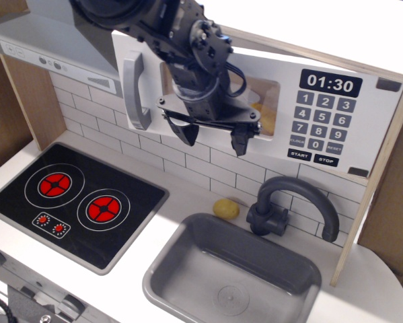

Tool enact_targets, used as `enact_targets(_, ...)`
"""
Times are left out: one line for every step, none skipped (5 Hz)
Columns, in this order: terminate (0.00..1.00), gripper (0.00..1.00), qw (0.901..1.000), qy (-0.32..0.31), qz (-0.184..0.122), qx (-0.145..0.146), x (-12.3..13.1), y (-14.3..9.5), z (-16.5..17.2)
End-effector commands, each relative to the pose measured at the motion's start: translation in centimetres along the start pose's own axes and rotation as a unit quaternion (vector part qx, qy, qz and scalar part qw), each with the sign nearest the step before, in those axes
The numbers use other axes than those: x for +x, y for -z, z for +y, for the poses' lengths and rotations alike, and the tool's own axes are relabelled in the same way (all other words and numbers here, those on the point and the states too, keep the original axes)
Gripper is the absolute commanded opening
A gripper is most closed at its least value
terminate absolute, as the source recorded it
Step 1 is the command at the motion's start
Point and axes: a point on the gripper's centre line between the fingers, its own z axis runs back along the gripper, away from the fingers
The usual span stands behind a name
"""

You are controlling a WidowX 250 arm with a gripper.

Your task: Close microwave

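Microwave [255, 108] is seen mounted high on the back wall, above the white tiled splashback [188, 161] and the faucet [288, 205]. Its white door [147, 74] is slightly ajar, with the grey bar handle [135, 91] standing upright at the left edge and the black keypad [324, 118] showing 01:30 at the right. Something yellow [265, 118] is glimpsed through the clear window. The black end effector [213, 140] is held right in front of the window, its two fingers [188, 131] spread wide apart and pointed downward, with nothing pinched between them; whether the door is touched by it cannot be told. The grey extractor hood [46, 47] is set to the left of the door. Down on the desk [188, 202], a two-burner hob [73, 198] with red rings is laid at the left, a grey sink [231, 269] at the right, and a small yellow object [226, 208] is found just beside the faucet base.
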Motion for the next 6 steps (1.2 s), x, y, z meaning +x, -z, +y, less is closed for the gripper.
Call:
enact_targets(0.00,1.00,0.9989,-0.022,-0.040,-0.001,3.6,-1.0,0.5)
enact_targets(0.00,1.00,0.9986,-0.029,-0.044,0.003,4.4,-0.6,0.6)
enact_targets(0.00,1.00,0.9983,-0.036,-0.046,0.006,5.1,-0.3,0.8)
enact_targets(0.00,1.00,0.9982,-0.036,-0.047,0.007,5.3,0.0,0.7)
enact_targets(0.00,1.00,0.9979,-0.036,-0.053,0.003,5.3,0.2,0.7)
enact_targets(0.00,1.00,0.9987,-0.026,-0.043,0.007,3.9,-0.3,0.6)
